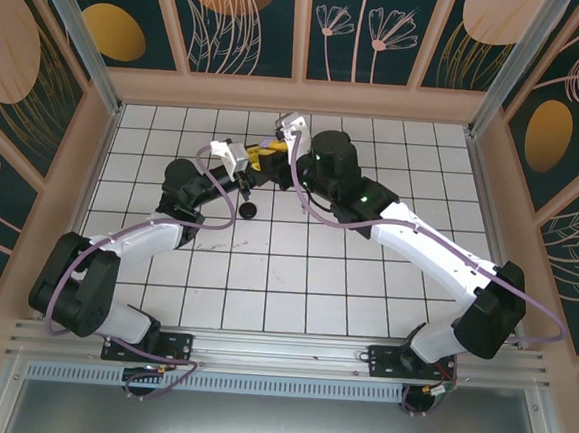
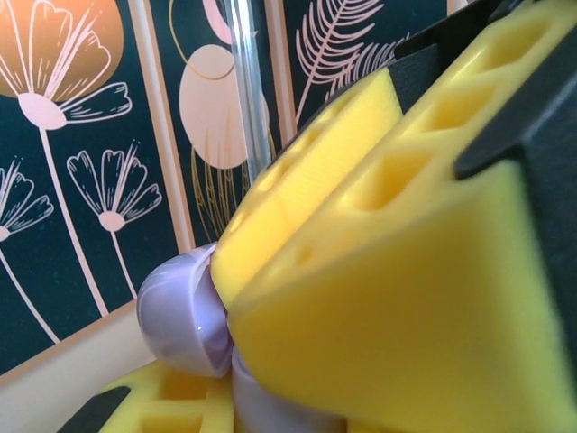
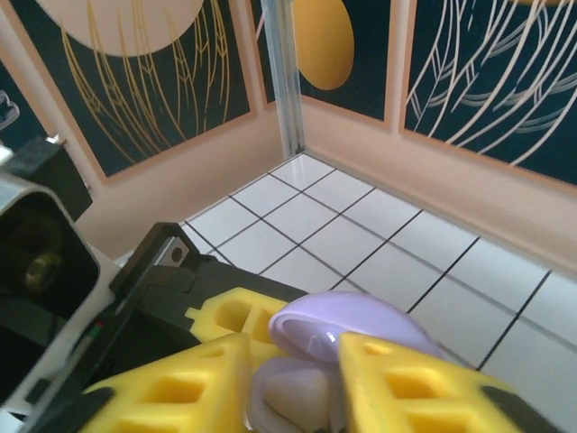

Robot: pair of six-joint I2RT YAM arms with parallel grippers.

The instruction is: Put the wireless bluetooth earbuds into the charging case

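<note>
Lavender case (image 3: 347,323) (lid open) sits inside right gripper (image 3: 293,383).

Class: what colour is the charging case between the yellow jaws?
Lavender. The charging case shows best in the right wrist view.

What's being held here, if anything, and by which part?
The left pincer pinches the open lavender case, apparently near its base. The right pincer straddles it; whether it grips cannot be told.
</note>
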